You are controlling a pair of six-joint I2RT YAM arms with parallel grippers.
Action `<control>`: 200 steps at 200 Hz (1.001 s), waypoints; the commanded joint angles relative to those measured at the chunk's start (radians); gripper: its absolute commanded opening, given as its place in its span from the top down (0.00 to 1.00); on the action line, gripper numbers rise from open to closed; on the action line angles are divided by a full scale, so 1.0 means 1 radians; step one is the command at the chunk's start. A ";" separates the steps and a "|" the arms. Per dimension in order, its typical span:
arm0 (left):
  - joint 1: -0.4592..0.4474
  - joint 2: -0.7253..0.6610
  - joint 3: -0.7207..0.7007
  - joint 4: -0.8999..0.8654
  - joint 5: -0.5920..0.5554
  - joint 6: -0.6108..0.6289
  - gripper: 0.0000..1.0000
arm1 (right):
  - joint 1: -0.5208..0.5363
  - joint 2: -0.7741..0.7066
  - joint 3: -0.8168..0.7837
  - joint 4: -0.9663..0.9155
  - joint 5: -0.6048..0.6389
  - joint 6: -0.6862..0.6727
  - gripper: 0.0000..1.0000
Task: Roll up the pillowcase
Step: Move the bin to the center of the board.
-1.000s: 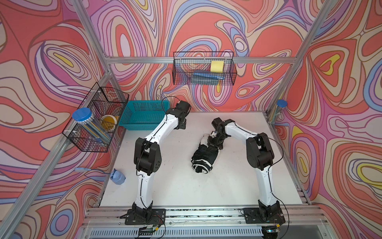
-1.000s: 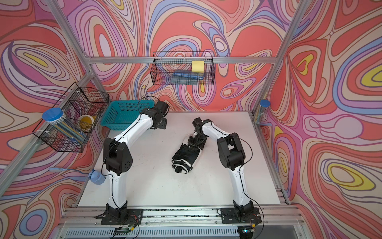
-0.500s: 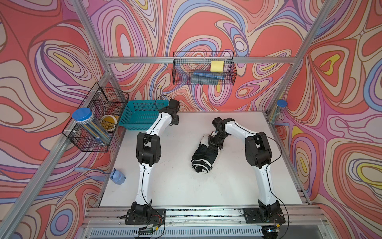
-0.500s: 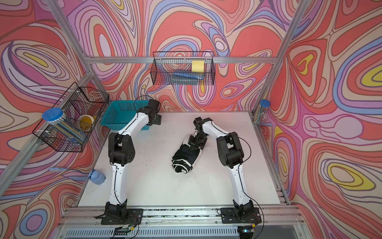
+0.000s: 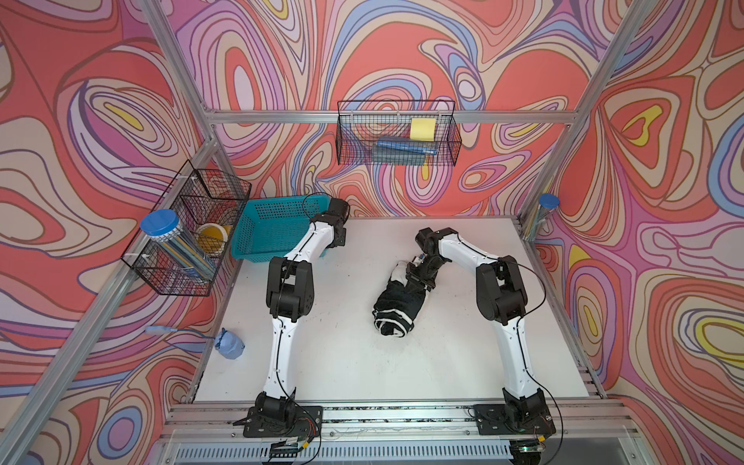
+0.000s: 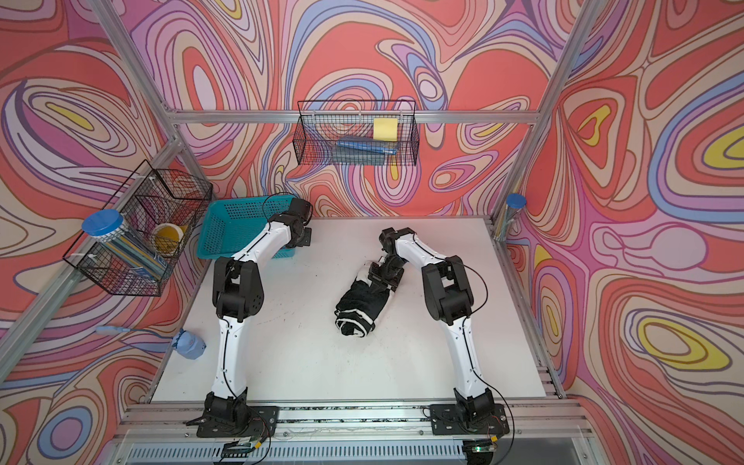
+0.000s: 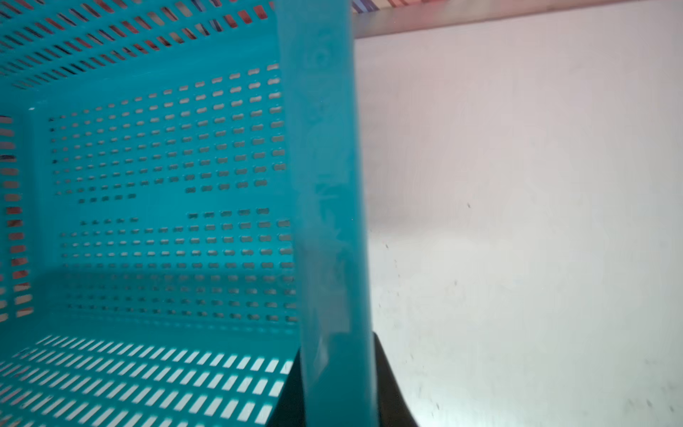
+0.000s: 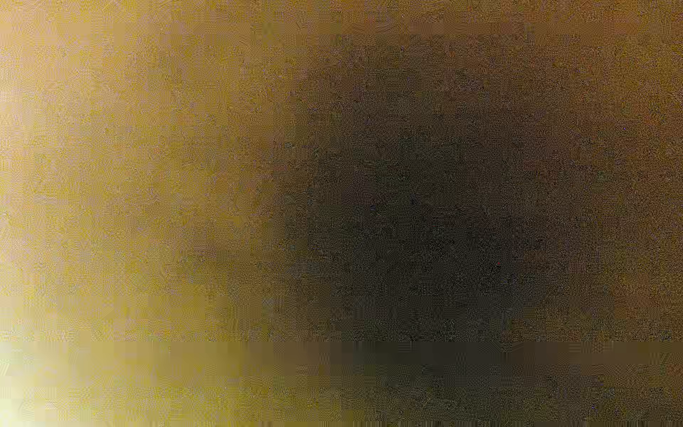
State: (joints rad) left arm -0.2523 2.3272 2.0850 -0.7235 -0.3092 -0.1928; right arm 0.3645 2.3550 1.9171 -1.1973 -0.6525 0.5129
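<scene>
The pillowcase lies as a thick black-and-white roll in the middle of the white table. My right gripper is shut and pressed into the roll's far end. Whether any cloth sits between its fingers is hidden. The right wrist view is only a dark yellow-brown blur. My left gripper is at the near right corner of the teal basket. One black finger sits on each side of the basket's side wall, closed against it.
A wire basket with a blue-capped jar and a yellow cup hangs on the left frame. Another wire basket hangs on the back wall. A blue-capped tube stands at the back right corner. A small blue object lies on the table at its left edge.
My left arm swung left from the table's back middle to the teal basket, and its jaws closed on the basket's wall. The right arm and the roll have not moved.
</scene>
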 commanded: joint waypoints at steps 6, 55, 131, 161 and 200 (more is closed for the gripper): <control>-0.130 -0.131 -0.046 -0.130 0.051 -0.150 1.00 | -0.010 0.161 -0.069 0.083 0.214 -0.020 1.00; -0.324 -0.155 -0.047 -0.321 -0.038 -0.330 1.00 | -0.019 0.133 -0.105 0.110 0.200 -0.040 1.00; -0.357 -0.048 -0.014 -0.341 -0.008 -0.427 1.00 | -0.020 0.061 -0.220 0.172 0.195 -0.030 1.00; -0.360 -0.142 -0.216 -0.223 0.059 -0.461 0.85 | -0.020 0.072 -0.185 0.159 0.200 -0.031 1.00; -0.361 -0.203 -0.235 -0.212 0.106 -0.419 0.47 | -0.020 0.088 -0.144 0.139 0.206 -0.043 1.00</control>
State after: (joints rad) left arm -0.6102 2.1868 1.8629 -0.9539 -0.2680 -0.6109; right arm 0.3454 2.3043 1.8145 -1.1004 -0.7002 0.4755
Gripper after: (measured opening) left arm 0.434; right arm 0.041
